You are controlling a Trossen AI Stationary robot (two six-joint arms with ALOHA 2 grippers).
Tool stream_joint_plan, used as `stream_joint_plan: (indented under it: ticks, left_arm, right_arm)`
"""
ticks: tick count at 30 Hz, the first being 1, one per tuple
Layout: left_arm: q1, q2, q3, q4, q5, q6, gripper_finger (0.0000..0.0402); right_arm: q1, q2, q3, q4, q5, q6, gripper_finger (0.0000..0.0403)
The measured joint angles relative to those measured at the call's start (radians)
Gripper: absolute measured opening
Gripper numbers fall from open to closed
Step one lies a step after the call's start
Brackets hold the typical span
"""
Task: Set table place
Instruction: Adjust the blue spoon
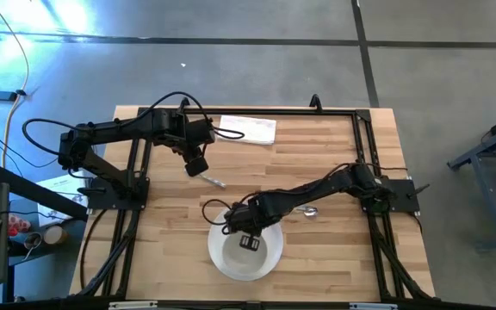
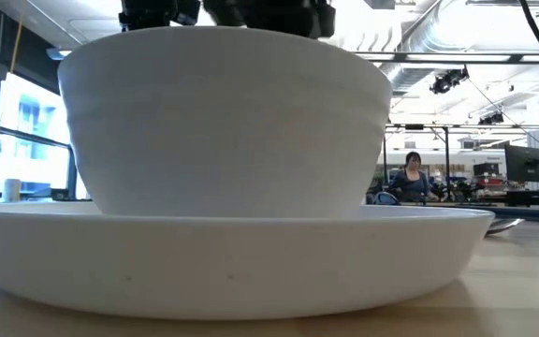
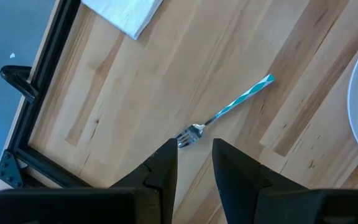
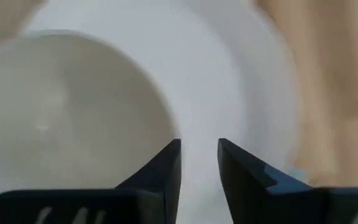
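A white bowl (image 2: 223, 122) stands by its base in a white plate (image 2: 232, 253) near the table's front edge; both show in the high view (image 1: 246, 251). My right gripper (image 4: 199, 158) hovers open just above the bowl's rim and the plate (image 4: 241, 87), and holds nothing. A fork with a teal-striped handle (image 3: 229, 111) lies flat on the wooden table (image 1: 334, 258), left of the plate. My left gripper (image 3: 194, 155) is open and empty above the fork's tines (image 3: 189, 135). A metal spoon (image 1: 308, 210) lies flat, right of the plate.
A white napkin (image 1: 248, 128) lies near the table's far edge. The black rail frame (image 3: 39, 93) runs along the table's sides. A person (image 2: 410, 173) is in the room far behind the table.
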Motion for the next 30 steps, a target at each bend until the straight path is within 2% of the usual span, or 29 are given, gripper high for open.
stream_joint_plan:
  ticks: [4, 6, 10, 12, 17, 24, 27, 30]
  left_arm:
    - [0.0, 0.0, 0.0, -0.001, 0.0, 0.0, 0.0092]
    - [0.0, 0.0, 0.0, -0.001, 0.0, 0.0, 0.0092]
    - [0.0, 0.0, 0.0, -0.003, 0.0, 0.001, 0.0092]
    - [0.0, 0.0, 0.0, -0.009, 0.0, 0.001, 0.0092]
    - [0.0, 0.0, 0.0, -0.018, 0.0, 0.003, 0.0092]
    - [0.0, 0.0, 0.0, 0.014, 0.0, 0.018, 0.0092]
    - [0.0, 0.0, 0.0, 0.037, 0.0, 0.027, 0.0092]
    - [0.0, 0.0, 0.0, 0.046, 0.0, 0.029, 0.0092]
  right_arm:
    - [0.0, -0.001, 0.061, -0.224, 0.134, 0.006, 0.0093]
    - [0.0, -0.002, 0.062, -0.327, 0.142, 0.021, 0.0078]
    - [0.009, -0.035, -0.019, -0.315, 0.129, 0.026, 0.0028]
    - [0.019, -0.075, -0.091, -0.256, 0.123, 0.036, 0.0008]
    - [0.015, -0.263, -0.373, -0.125, 0.099, 0.184, 0.0001]
    - [-0.021, -0.598, -0.889, 0.432, -0.055, 0.341, 0.0]
    - [-0.027, -0.642, -1.034, 0.603, -0.079, 0.398, 0.0]
    - [-0.03, -0.642, -1.103, 0.649, -0.088, 0.421, 0.0]
